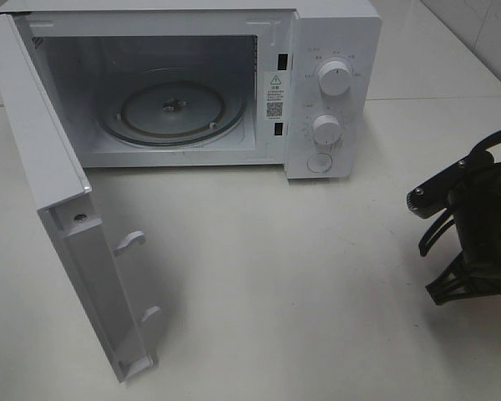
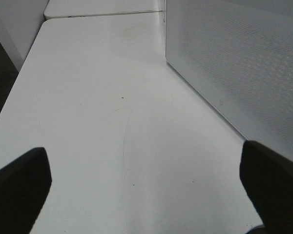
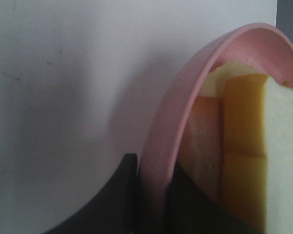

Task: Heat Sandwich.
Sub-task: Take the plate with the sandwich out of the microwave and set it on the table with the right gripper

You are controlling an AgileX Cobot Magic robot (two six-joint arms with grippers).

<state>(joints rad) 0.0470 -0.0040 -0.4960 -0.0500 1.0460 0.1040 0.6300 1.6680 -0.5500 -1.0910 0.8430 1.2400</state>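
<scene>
Sandwich rides on the pink plate, whose rim the right gripper pinches; microwave lies open, across the desk. Left gripper gapes empty.

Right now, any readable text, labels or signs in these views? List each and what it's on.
Nothing can be read word for word.
Sticker on the microwave's front frame, right of the opening: warning triangle, print and a square code, too small to read.
Marks around the upper knob and lower knob: too small to read.
Left wrist view: no text.
Right wrist view, plate and sandwich: no text.
</scene>
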